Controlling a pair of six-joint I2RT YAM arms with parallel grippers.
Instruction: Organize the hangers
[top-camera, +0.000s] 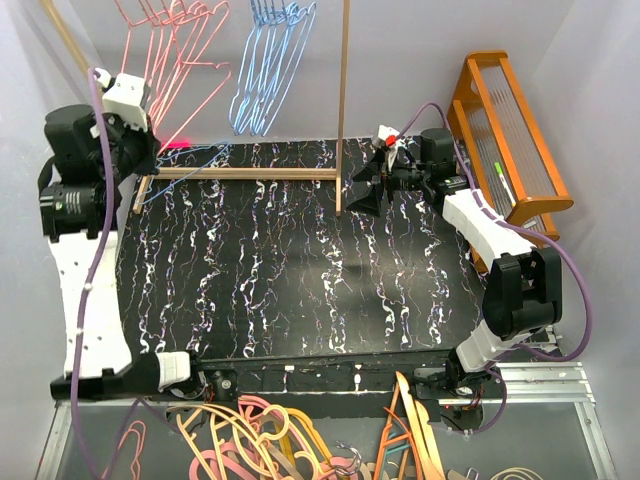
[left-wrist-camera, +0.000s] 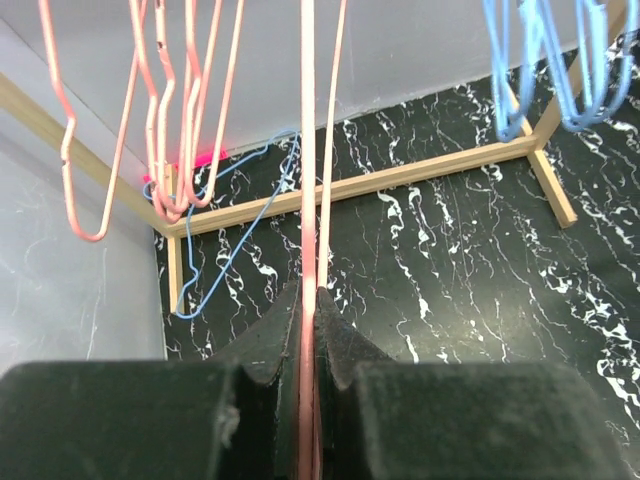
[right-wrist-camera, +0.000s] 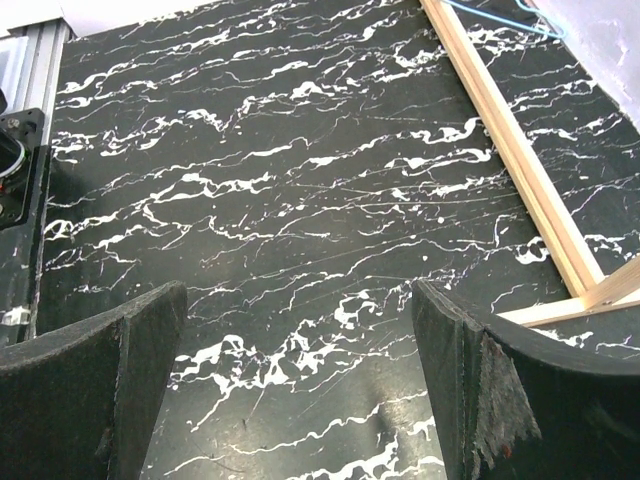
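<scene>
On the top view the hangers split by colour at the far edge of the black marbled worktop (top-camera: 300, 270). The pink hangers (top-camera: 175, 50) hang in a bunch at about 11 o'clock, and the blue hangers (top-camera: 268, 70) hang together at 12 o'clock, both above the base rail (top-camera: 250, 173) of a light wooden frame. The frame's upright post (top-camera: 343, 100) rises just right of the blue bunch.

One loose blue hanger (left-wrist-camera: 235, 250) lies flat on the worktop at the frame's left corner, partly across the rail.

The left arm (top-camera: 90, 270) reaches up the 9 o'clock side toward the pink bunch. Its wrist view shows the left jaws pressed together on the thin wire of a pink hanger (left-wrist-camera: 306, 200), which runs straight up from between the pads. A second pink wire runs just beside it; whether the two belong to the same hanger cannot be told.

The right arm (top-camera: 500, 250) stretches toward 1 o'clock, near the post. The right jaws stand spread wide above bare worktop, with nothing between them.

An orange wooden rack (top-camera: 510, 120) sits on the worktop at 2 o'clock. At 6 o'clock, below the arm bases, thicker hangers (top-camera: 270, 440) in pink, cream and orange lie in a tangled heap.
</scene>
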